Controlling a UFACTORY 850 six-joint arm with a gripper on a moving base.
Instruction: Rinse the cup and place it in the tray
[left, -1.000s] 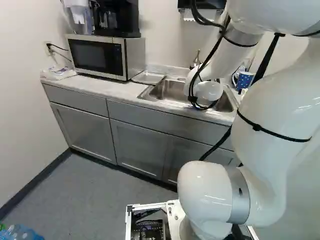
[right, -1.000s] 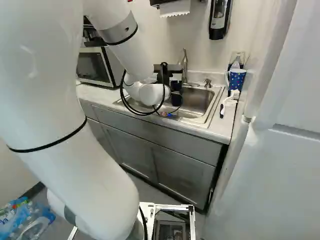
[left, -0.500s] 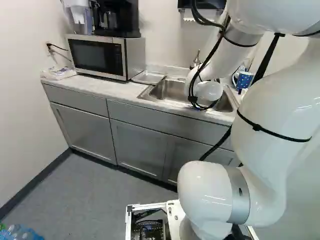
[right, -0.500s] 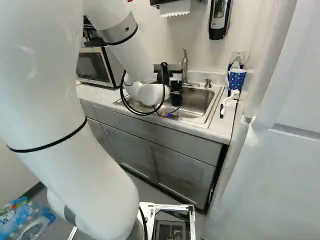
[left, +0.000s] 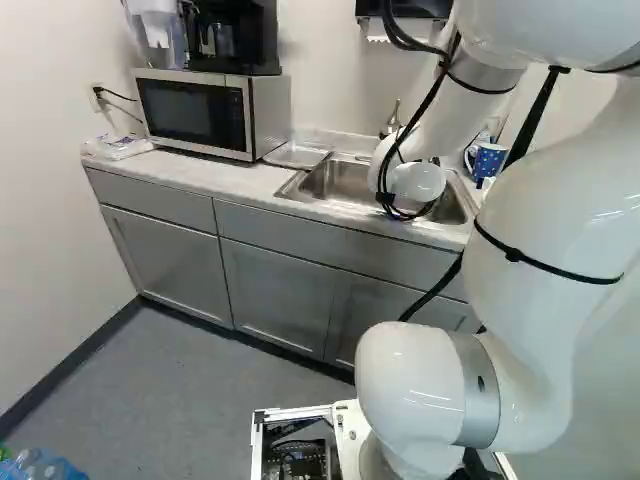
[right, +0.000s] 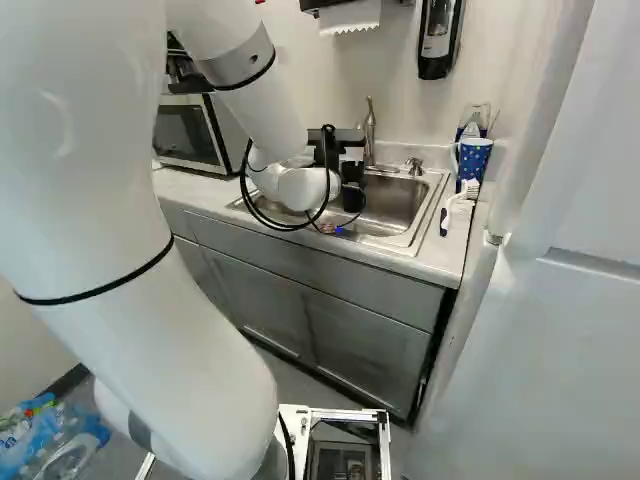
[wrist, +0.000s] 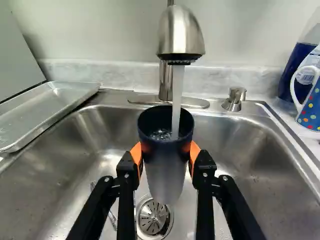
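Over the sink, my gripper (right: 350, 171) is partly hidden by the arm and cables in the right base view. In the wrist view both orange pads of the gripper (wrist: 166, 154) press the dark cup (wrist: 166, 172) from two sides, just below its rim. The cup is upright with its mouth under the faucet (wrist: 180, 37). A stream of water (wrist: 177, 100) runs into it, and bubbling water shows inside. The metal tray (wrist: 47, 112) lies beside the sink, on the microwave's side; the left base view shows the tray (left: 297, 155) too.
The steel sink (wrist: 260, 150) has a drain (wrist: 153, 217) below the cup and a thin metal utensil beside it. A blue dotted mug (right: 472, 158), bottles and a white brush (right: 455, 203) stand or lie beyond the sink. The microwave (left: 195, 112) is past the tray.
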